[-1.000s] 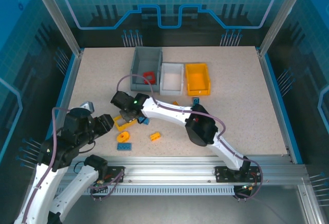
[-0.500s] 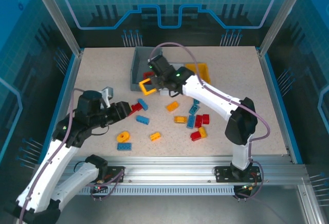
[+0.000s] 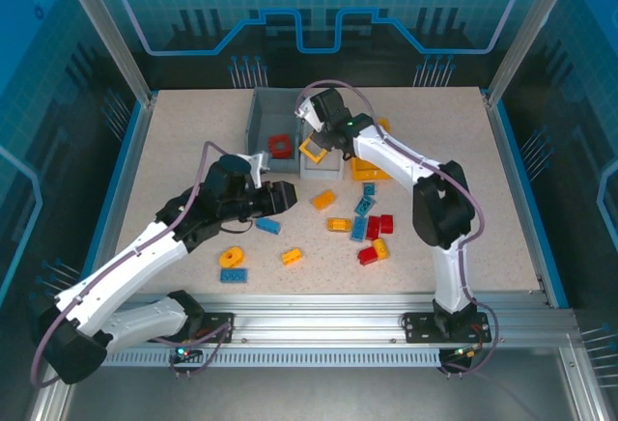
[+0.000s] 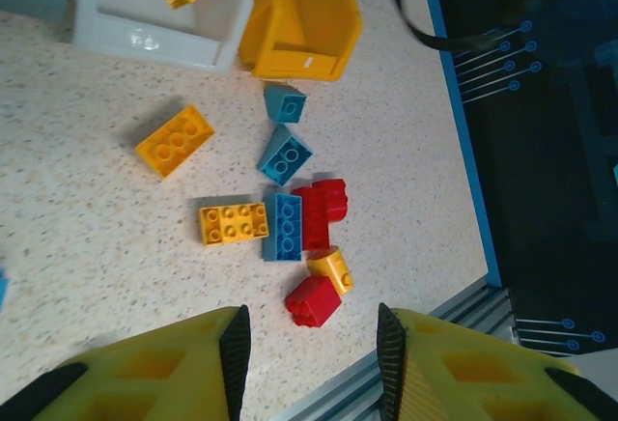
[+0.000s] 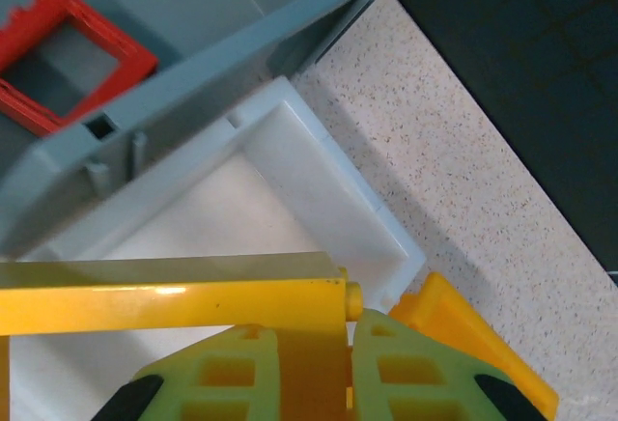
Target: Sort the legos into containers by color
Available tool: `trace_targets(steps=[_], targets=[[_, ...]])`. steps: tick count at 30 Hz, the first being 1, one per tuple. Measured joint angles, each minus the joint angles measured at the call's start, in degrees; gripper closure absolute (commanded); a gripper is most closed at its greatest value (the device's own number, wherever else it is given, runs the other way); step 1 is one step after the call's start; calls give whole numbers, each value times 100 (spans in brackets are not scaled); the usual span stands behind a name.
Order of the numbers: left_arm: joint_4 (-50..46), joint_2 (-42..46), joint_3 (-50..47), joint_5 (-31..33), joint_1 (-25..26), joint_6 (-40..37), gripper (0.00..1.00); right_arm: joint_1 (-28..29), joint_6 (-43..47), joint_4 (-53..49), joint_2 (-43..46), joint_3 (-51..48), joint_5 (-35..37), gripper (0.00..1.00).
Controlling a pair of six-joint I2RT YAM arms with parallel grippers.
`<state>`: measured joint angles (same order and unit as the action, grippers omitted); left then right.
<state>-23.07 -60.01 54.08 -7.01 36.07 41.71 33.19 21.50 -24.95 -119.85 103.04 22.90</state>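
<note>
Landmark: the white bin (image 5: pixel 328 184); I place everything from it.
Right hand (image 3: pixel 317 143): clamped together on one bar of the yellow frame (image 3: pixel 307 154), holding it in the air.
Frame's place: above the white bin, toward its side by the grey bin.
Frame's axis: in the right wrist view the gripped bar runs along the fingers (image 5: pixel 241 373). The rest of the frame reaches back over the white bin.
Deciding relation: the yellow bin stands just beside the white bin, on the side away from the grey bin (image 3: pixel 266 122). I judge the frame must clear that shared wall before I let go.
Risk: released here, it looks likely to fall into the white bin.
Grey bin: touches the white bin's other side and holds a red frame (image 3: pixel 281 145).
Left hand (image 3: pixel 280 197): fingers apart with nothing between them, well nearward of the white bin, over the surface (image 3: pixel 435 209).
Nearer arm: the right.
</note>
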Motion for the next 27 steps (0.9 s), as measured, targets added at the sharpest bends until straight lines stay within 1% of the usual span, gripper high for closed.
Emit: trace_targets(steps=[4, 7, 12, 19, 23, 27], targets=[[297, -210, -17, 87, 66, 37, 57, -4, 599, 85, -435, 175, 116, 86], [367, -254, -26, 133, 63, 39, 57, -4, 896, 170, -640, 293, 181, 84], [439, -251, -48, 166, 63, 39, 57, 2, 1207, 396, -848, 424, 326, 82], [409, -210, -160, 212, 63, 39, 57, 2, 1585, 844, -984, 452, 564, 83], [404, -118, -160, 229, 63, 39, 57, -2, 1759, 1309, -955, 203, 649, 83], [407, -57, -175, 234, 63, 39, 58, -20, 1781, 1495, -715, -223, 562, 83]])
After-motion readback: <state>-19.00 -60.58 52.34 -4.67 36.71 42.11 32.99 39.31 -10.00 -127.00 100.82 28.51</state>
